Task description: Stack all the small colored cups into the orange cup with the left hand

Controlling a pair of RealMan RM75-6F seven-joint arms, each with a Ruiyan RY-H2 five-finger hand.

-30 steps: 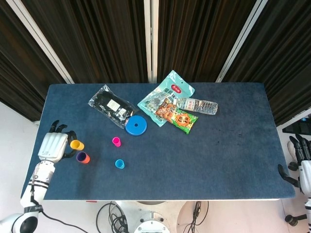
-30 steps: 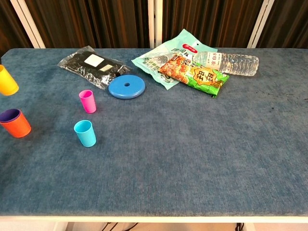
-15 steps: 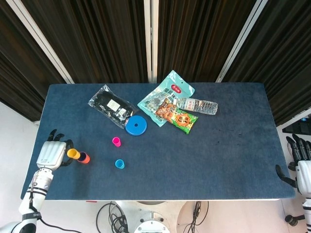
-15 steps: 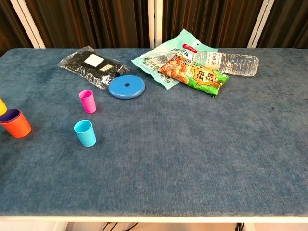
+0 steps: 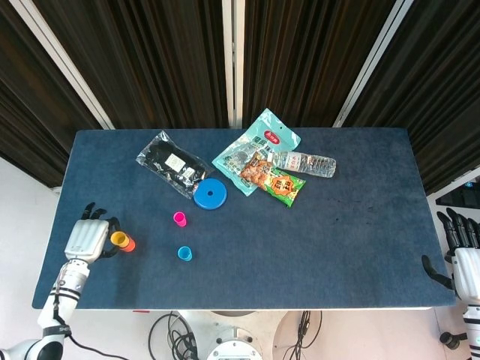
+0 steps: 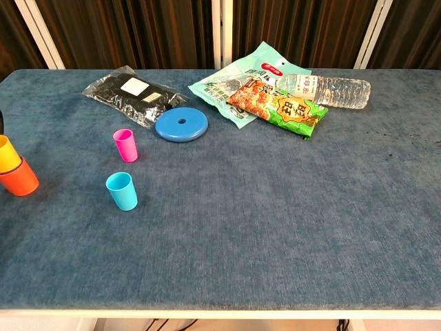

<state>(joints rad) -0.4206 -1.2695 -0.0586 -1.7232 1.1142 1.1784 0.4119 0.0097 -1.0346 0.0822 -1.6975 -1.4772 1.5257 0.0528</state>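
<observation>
The orange cup [image 6: 21, 181] stands near the table's left edge, and a yellow cup [image 6: 8, 153] now sits inside it, covering the purple cup seen earlier. In the head view my left hand [image 5: 88, 238] is beside this stack, its fingers curled around the yellow cup [image 5: 118, 238] above the orange cup [image 5: 129, 244]. A pink cup [image 5: 179, 218] [image 6: 125, 145] and a light blue cup [image 5: 184, 253] [image 6: 122, 191] stand upright to the right of the stack. My right hand [image 5: 460, 259] hangs off the table's right edge, fingers apart and holding nothing.
A blue disc [image 6: 181, 125], a black packet [image 6: 131, 94], a teal pouch [image 6: 238, 77], a green snack bag [image 6: 279, 103] and a lying water bottle [image 6: 331, 88] sit along the far half of the table [image 6: 275, 227].
My left hand carried the yellow cup down and toward the near side, lowering it into the orange cup over the purple one. The right hand barely shifted.
</observation>
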